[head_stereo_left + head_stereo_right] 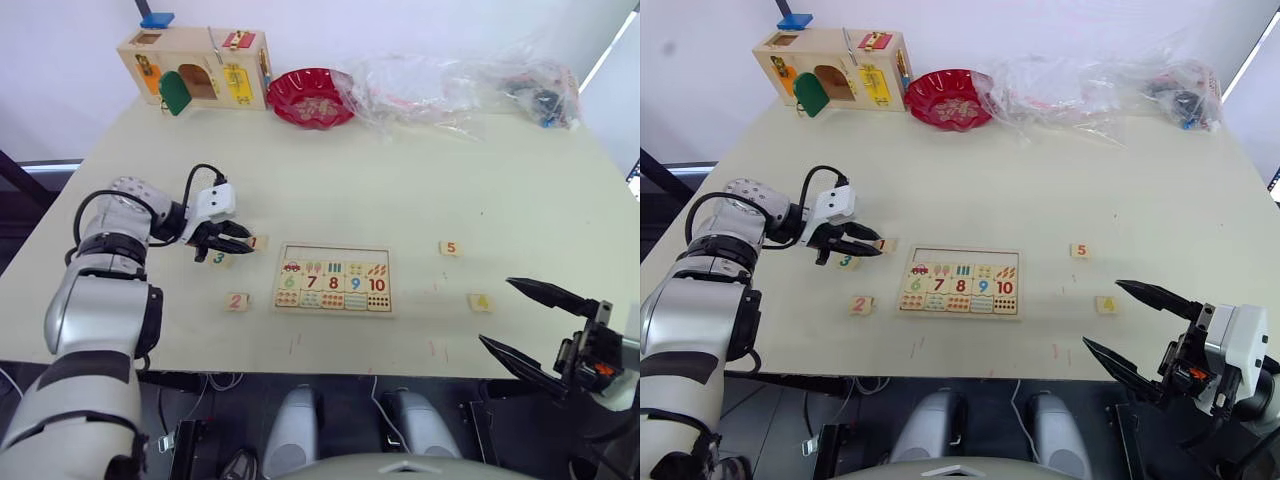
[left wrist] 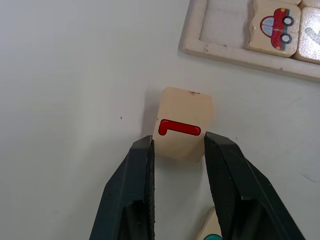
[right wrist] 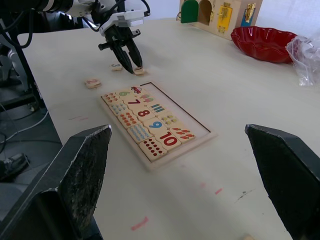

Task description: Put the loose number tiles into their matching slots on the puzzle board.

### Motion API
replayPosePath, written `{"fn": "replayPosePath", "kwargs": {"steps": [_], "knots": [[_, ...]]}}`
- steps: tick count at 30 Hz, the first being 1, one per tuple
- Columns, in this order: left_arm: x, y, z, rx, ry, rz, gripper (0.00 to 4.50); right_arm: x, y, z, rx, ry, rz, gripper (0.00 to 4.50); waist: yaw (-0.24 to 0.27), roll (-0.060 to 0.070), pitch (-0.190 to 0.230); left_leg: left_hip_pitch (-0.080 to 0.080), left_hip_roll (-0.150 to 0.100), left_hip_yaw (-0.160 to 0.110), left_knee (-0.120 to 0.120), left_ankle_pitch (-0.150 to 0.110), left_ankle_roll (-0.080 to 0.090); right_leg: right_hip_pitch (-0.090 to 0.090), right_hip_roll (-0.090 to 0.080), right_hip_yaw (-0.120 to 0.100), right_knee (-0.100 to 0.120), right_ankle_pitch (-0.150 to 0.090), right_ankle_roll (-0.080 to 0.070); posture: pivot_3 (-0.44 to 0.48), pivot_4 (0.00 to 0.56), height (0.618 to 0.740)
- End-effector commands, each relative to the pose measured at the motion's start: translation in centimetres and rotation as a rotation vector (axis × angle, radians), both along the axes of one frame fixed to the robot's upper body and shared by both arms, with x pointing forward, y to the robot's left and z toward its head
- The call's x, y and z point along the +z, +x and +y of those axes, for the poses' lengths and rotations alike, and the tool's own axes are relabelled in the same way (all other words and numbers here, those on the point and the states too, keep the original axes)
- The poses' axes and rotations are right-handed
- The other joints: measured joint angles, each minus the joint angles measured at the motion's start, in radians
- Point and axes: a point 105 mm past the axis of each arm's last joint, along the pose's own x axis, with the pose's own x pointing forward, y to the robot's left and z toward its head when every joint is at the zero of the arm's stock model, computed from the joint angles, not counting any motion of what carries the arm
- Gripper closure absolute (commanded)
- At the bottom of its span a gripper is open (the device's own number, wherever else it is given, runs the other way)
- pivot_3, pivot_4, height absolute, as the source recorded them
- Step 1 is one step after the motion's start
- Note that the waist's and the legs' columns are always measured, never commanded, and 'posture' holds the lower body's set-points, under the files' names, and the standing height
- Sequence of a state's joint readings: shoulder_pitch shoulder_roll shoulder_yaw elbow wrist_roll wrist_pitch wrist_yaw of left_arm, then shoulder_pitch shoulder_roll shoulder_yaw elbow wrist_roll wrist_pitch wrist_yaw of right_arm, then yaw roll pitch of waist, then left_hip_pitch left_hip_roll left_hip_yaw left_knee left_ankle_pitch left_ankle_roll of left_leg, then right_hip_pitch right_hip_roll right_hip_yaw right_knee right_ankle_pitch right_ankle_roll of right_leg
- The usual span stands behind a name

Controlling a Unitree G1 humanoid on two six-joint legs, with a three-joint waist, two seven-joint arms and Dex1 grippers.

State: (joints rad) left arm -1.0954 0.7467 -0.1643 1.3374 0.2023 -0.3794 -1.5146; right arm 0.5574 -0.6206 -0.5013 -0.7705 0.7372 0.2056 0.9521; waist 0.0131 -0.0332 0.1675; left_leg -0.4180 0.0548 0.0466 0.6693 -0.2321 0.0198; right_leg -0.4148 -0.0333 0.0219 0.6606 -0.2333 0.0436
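1. Gripping the tile marked 1 point(image 2: 182, 131), the left gripper point(image 1: 238, 238) has its jaws closed on it beside the puzzle board point(image 1: 333, 278), which shows 6, 7, 8, 9, 10.
2. 5 loose tiles: 1, 3 point(image 1: 219, 258), 2 point(image 1: 237, 301), 5 point(image 1: 450, 248), 4 point(image 1: 481, 302).
3. Right gripper point(image 1: 520, 318) hangs at the near edge of the cream table point(image 1: 400, 190), jaws wide.
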Motion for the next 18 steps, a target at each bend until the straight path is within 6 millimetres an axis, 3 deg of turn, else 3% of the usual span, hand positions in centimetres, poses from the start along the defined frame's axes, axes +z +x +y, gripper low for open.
{"fn": "replayPosePath", "kwargs": {"steps": [1,9,18], "knots": [[1.7,0.6,0.1,0.011,-0.036,-0.093,3.54,0.6,-0.2,0.6,0.021,0.000,-0.045,0.00,0.000,0.000,0.000,0.000,0.000,0.000,0.000,0.000,0.000,0.000,0.000,0.000,0.000,0.000,0.000,0.000,0.150,0.740],[2.0,0.2,0.8,0.048,0.023,-0.088,3.54,0.5,0.0,0.8,0.033,0.003,-0.048,0.00,-0.002,0.000,0.000,0.000,0.000,0.000,0.000,0.000,0.000,0.000,0.000,0.000,0.001,0.000,0.000,0.000,0.150,0.740],[2.5,-2.8,-0.8,0.084,-0.004,0.043,3.54,0.3,0.0,1.2,0.075,0.006,-0.032,0.00,0.001,0.000,0.000,0.001,0.001,0.000,0.000,0.000,0.000,0.000,-0.001,0.000,0.001,-0.001,-0.002,0.000,0.150,0.740]]}}
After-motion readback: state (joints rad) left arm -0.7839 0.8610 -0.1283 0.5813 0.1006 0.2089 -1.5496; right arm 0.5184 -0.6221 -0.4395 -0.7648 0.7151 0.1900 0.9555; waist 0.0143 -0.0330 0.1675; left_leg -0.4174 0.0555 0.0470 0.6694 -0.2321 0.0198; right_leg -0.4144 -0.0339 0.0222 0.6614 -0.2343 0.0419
